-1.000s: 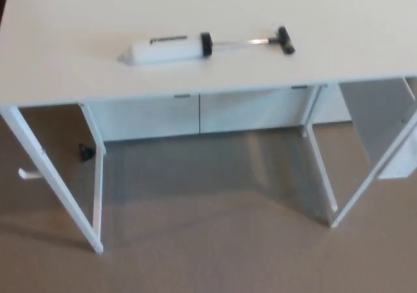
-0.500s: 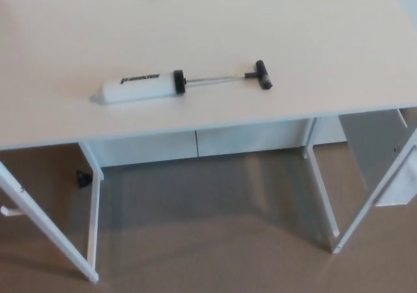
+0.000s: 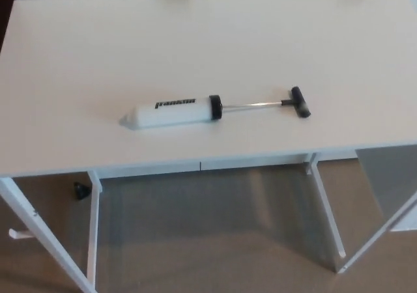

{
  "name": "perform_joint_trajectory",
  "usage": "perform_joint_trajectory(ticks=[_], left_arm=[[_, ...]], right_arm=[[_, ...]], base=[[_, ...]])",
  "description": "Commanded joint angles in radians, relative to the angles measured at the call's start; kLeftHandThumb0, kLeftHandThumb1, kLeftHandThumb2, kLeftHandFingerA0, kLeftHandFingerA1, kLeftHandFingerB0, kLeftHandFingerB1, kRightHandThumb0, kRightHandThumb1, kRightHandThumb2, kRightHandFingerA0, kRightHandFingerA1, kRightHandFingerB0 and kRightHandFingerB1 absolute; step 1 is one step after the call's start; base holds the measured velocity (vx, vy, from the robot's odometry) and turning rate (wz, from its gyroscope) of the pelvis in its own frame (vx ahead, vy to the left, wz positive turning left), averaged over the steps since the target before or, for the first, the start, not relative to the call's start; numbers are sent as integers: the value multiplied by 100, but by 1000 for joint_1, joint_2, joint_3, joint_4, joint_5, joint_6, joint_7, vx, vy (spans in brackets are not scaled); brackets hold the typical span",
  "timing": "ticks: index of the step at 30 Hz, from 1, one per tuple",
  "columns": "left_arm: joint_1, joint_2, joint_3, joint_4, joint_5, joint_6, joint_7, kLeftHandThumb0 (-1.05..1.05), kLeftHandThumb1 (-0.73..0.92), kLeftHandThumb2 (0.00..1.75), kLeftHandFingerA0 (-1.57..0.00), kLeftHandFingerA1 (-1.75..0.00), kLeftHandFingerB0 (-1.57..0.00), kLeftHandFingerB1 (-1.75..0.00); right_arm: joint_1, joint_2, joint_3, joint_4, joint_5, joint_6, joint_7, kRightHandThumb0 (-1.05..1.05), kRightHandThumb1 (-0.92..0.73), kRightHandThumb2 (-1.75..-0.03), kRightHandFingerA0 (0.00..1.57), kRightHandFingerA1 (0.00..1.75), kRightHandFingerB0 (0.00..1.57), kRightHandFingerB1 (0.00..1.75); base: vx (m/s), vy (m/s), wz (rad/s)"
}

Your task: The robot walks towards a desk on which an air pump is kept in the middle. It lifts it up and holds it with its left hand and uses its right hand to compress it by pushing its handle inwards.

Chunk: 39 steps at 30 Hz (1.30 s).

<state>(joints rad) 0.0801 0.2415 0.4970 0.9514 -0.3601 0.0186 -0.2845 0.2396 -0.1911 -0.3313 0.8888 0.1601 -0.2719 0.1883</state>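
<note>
An air pump [image 3: 174,112] lies flat near the middle of the pale desk [image 3: 195,45]. Its white barrel has black lettering and a pointed nozzle facing left. A black collar [image 3: 215,107] caps the barrel's right end. From there a thin metal rod [image 3: 251,104] runs out, fully extended, to a black T-handle [image 3: 300,102] on the right. Neither of my hands shows in the head view.
The desk's front edge [image 3: 195,165] crosses the lower part of the picture, with white legs [image 3: 94,221] and brown carpet [image 3: 208,247] beneath. A small black object [image 3: 81,189] sits on the floor at left. A white panel [image 3: 391,182] stands at lower right.
The whole picture has shifted: the camera has come closer and looks further over the desk, so the far edge now shows. The pump itself lies as before.
</note>
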Motion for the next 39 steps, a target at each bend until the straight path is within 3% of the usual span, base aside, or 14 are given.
perform_joint_trajectory(ticks=[1, 6, 13, 39], left_arm=[[-2, 11, -4, -2, 2, -10, -3, -14, 69, 59, -40, -47, -35, -38], [-12, 15, 2, 20, -4, -17, -12, -13, 65, 59, -37, -47, -35, -39], [0, 9, -22, -29, 18, -8, 6, -12, 74, 61, -39, -44, -31, -35], [11, 6, -23, -98, -4, 54, 7, -11, 74, 61, -36, -44, -31, -36]], right_arm=[[5, -14, 0, 0, -3, -15, -13, -22, -66, -60, 79, 51, 47, 38], [12, -12, 4, -18, -4, -5, -19, -25, -68, -60, 79, 50, 45, 38], [-4, -18, 0, 14, 7, -11, -9, -26, -67, -60, 77, 50, 46, 38], [-46, -24, 11, 81, -5, -32, -28, -35, -61, -58, 85, 50, 46, 38]], base=[[106, 6, 6], [100, -66, -1], [40, -301, -2], [1, 34, 1]])
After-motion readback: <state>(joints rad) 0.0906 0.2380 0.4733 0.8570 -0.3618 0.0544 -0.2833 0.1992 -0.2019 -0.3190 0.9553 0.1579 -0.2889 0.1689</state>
